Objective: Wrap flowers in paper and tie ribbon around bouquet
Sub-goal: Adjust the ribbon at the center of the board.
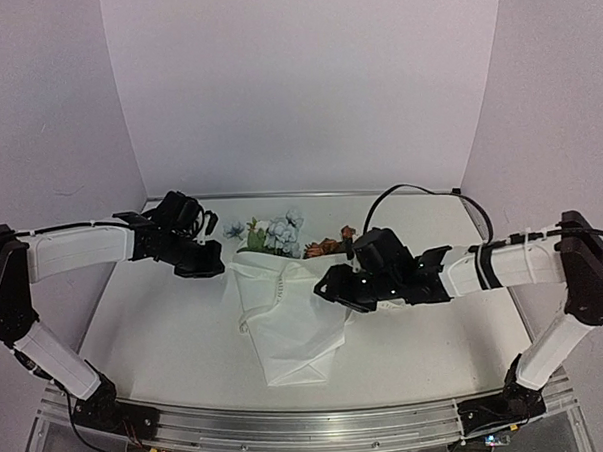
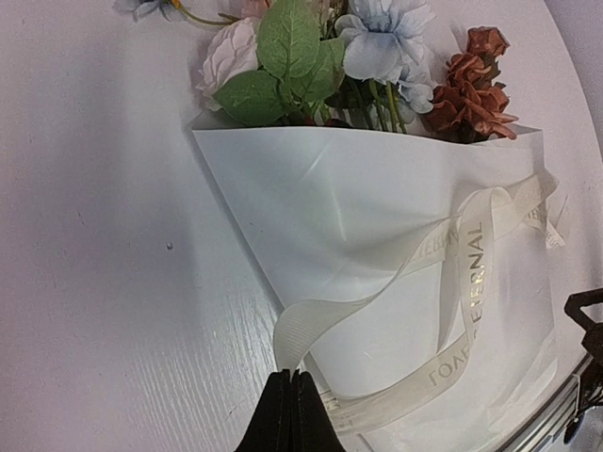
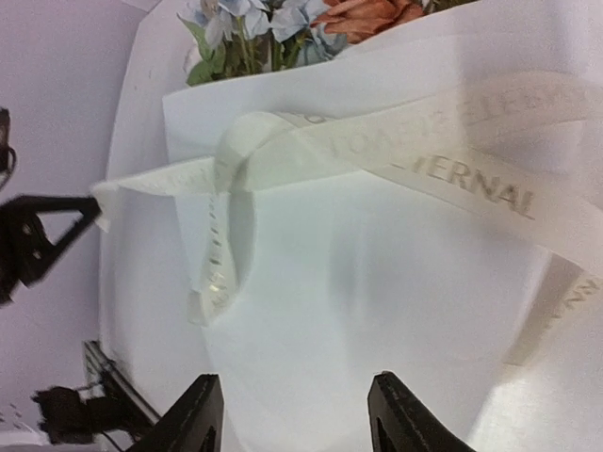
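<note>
**Wrap complete, tie unfinished**

The flowers (image 2: 377,47) sit in the paper (image 2: 358,207) cone, which lies on the counter (image 2: 94,235). The ribbon (image 2: 471,273) crosses loosely over it and is not drawn tight. The left fingers (image 2: 275,419) are clamped on one ribbon end. The right fingers (image 3: 198,419) stand apart, holding nothing. Tightening and knotting appear outstanding.

Wrapped and lying flat.
Blue-white and rust flowers (image 1: 277,235) poking from white paper (image 1: 291,332) cone; cream lettered ribbon (image 2: 471,273) looped loosely across it.

Smooth matt paper (image 2: 349,217), ribbed cream cloth ribbon (image 2: 471,273) with slight sheen, cloth-petalled flowers (image 2: 382,42), matt white-painted grainy table (image 2: 104,311)
</note>
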Available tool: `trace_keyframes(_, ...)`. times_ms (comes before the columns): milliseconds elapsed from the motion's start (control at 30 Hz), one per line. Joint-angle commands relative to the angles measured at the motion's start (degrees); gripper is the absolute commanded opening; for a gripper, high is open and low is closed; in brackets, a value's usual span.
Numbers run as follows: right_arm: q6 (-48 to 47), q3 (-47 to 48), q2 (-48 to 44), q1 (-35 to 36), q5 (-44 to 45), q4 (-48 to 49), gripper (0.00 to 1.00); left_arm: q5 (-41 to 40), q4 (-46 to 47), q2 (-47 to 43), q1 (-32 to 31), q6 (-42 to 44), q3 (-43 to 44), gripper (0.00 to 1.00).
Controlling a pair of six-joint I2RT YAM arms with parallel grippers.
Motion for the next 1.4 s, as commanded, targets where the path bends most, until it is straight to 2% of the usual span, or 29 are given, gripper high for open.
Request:
trace_keyframes(0, -18.2, -2.0, -8.8, -0.6, 8.9, -14.3, 0.65, -3.3, -1.2, -3.2, 0.4, -0.7, 2.5, 0.00)
trace_keyframes(133, -32.0, -4.3, -12.2, -1.3, 18.0, -15.6, 0.79, -6.1, -2.7, -5.0, 0.5, -1.1, 1.8, 0.00)
trace_keyframes(233, -37.6, -5.8, -12.5, -4.4, 16.2, -15.7, 0.83, -8.4, -3.1, -6.5, 0.7, -1.8, 1.0, 0.00)
trace_keyframes(400, -41.6, -6.8, -10.5, -11.6, 1.8, -15.8, 0.78, -9.2, -3.2, -8.5, 0.9, -2.3, -0.3, 0.00)
trace_keyframes(533, -44.9, -4.9, -7.1, -14.8, -2.2, -16.7, 0.77, -9.0, -3.7, -9.1, 1.2, -2.2, -0.5, 0.00)
trace_keyframes(733, -46.4, 0.5, -0.1, -15.6, -4.3, -22.3, 0.74, -8.3, -4.2, -9.8, 1.4, -2.2, -0.8, 0.00)
trace_keyframes(1033, -44.0, 1.7, 6.0, -15.6, 0.0, -22.0, 0.65, -8.6, -4.8, -11.3, 2.0, -2.3, -1.3, 0.00)
trace_keyframes(1133, -43.2, 2.2, 7.1, -15.6, 1.2, -21.9, 0.58, -8.9, -4.7, -11.8, 2.2, -2.6, -1.9, 0.00)
trace_keyframes(1233, -42.2, 2.2, 7.6, -15.6, 1.8, -21.9, 0.45, -9.2, -4.4, -12.3, 2.5, -3.2, -2.6, 0.00)
trace_keyframes(1367, -41.3, 1.4, 6.6, -15.6, 2.4, -22.0, 0.11, -11.3, -4.4, -13.6, 3.0, -4.7, -3.7, 0.00)
